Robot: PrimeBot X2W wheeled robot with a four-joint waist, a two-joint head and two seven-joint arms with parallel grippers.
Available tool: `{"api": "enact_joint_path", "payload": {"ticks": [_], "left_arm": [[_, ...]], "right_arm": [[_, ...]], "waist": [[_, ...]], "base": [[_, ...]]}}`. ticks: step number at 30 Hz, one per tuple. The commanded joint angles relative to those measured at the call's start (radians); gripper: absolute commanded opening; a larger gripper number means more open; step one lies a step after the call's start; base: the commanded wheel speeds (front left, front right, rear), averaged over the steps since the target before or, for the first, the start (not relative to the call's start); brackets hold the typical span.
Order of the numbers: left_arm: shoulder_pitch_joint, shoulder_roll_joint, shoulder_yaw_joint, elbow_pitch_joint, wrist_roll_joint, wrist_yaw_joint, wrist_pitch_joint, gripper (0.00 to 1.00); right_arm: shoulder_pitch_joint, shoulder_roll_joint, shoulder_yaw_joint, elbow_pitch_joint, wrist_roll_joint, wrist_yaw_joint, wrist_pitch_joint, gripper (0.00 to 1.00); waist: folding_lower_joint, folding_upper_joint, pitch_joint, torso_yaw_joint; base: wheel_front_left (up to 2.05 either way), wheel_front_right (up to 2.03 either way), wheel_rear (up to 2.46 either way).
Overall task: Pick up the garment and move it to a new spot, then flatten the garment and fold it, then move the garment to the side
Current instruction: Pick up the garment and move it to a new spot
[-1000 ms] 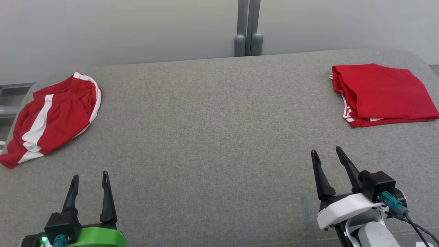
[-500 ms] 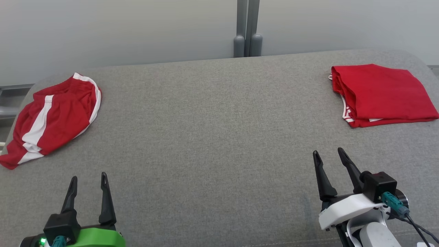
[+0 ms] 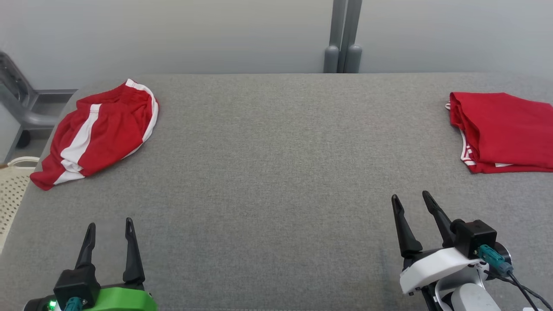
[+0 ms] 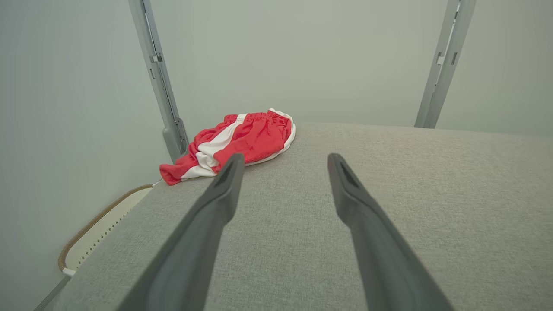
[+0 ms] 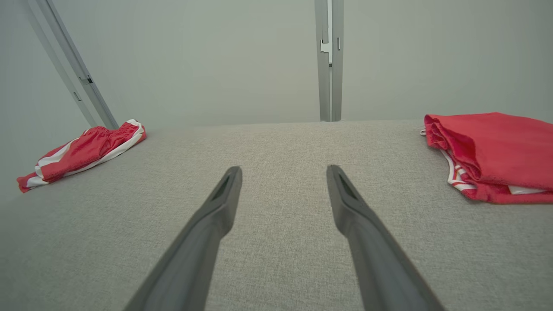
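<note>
"Head view: where is the crumpled garment (image 3: 103,129)?"

"At the far left corner of the grey fabric counter (image 3: 276,172), bunched in a loose heap. It is red with broad white stripes and a white edge band, and one end reaches the counter's left edge, above a pale perforated basket (image 3: 11,190)."

"And the grippers?"

"The left gripper (image 3: 109,222), on its green mount, hovers at the near left. The right gripper (image 3: 409,195), on its white mount, hovers at the near right. Both have their jaws spread wide with nothing between them, well apart from the cloth."

"Anything else red?"

"A folded garment (image 3: 505,129) lies flat at the far right edge, plain red on top, with white trim showing along its folded layers."
</note>
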Motion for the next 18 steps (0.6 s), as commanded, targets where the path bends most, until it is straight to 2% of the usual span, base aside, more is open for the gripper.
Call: {"api": "enact_joint_path", "payload": {"ticks": [1, 18], "left_arm": [[0.010, 0.007, 0.001, -0.001, 0.007, 0.005, 0.001, 1.00], [0.018, 0.015, 0.005, 0.001, 0.009, 0.013, 0.001, 1.00]], "right_arm": [[0.014, -0.002, 0.000, 0.002, 0.006, 0.000, -0.002, 1.00], [0.009, -0.003, 0.028, 0.022, 0.022, 0.000, -0.002, 1.00]], "waist": [[0.0000, 0.0000, -0.003, 0.032], [0.0000, 0.0000, -0.006, 0.217]], "base": [[0.00, 0.00, 0.00], [0.00, 0.00, 0.00]]}}
